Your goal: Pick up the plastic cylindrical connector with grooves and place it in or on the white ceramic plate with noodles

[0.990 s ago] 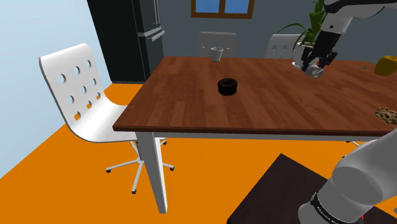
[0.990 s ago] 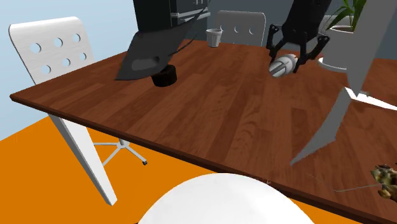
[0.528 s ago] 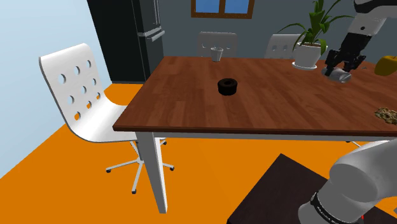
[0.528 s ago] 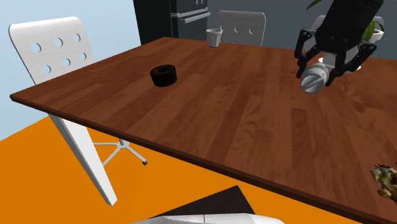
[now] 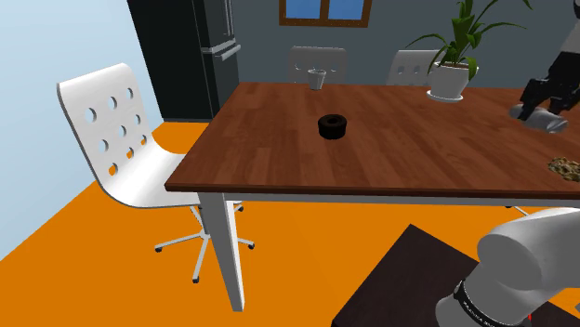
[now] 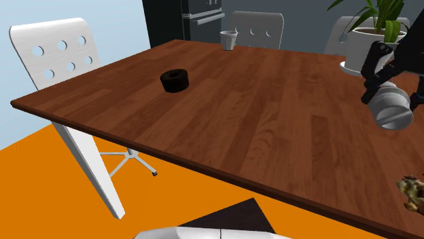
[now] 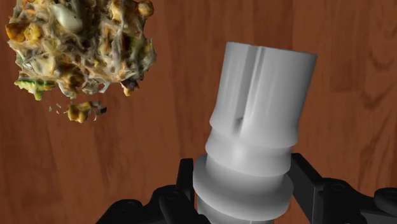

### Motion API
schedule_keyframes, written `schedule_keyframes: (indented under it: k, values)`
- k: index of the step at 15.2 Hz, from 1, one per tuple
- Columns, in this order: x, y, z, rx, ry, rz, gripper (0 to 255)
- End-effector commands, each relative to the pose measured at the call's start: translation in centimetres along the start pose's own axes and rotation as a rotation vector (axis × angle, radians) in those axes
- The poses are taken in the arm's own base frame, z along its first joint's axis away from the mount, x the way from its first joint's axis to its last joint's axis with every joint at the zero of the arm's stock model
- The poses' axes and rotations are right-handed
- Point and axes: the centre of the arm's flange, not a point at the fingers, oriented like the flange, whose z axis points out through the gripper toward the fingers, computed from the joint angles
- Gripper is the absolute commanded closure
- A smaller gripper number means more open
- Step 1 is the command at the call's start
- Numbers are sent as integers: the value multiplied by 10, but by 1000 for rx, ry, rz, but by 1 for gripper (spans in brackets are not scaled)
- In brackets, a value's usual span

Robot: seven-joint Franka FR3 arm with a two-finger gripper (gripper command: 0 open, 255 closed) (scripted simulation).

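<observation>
Shifted rightward in the shoulder view since half a second ago: gripper point(image 6: 392, 99), clamped on pale grey grooved connector point(image 6: 393, 113), held above the table point(image 5: 418, 158), near the noodle heap point(image 7: 79, 41) by the table's near edge. Mid-table: black ring point(image 5: 333, 126). Far edge: white cup point(image 5: 317, 79), contents unseen; potted plant point(image 5: 450, 80).

Three chairs point(image 5: 121, 139) point(image 5: 316, 58) point(image 5: 406, 67); one table point(image 5: 418, 149), black ring point(image 5: 333, 126), cup point(image 5: 317, 79), plant point(image 5: 449, 74), connector point(image 7: 257, 127), noodle heap point(image 7: 83, 44).

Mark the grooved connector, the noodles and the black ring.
grooved connector point(image 7: 257, 121), wrist view, on its ribbed upper barrel.
noodles point(image 7: 83, 44), wrist view, middle of the heap.
black ring point(image 5: 333, 131), shoulder view, on its outer wall.
</observation>
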Motion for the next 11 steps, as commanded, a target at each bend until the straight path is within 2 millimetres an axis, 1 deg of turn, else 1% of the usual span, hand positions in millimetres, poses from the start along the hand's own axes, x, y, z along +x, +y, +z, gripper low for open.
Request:
schedule_keyframes:
  k: [1,9,10,11]
  values:
    - [-14,22,-1,0,-1,-1,255]
    - [-82,103,-10,0,-1,-1,255]
    - [-96,120,-12,0,-1,-1,255]
    - [-96,121,-7,0,-1,-1,255]
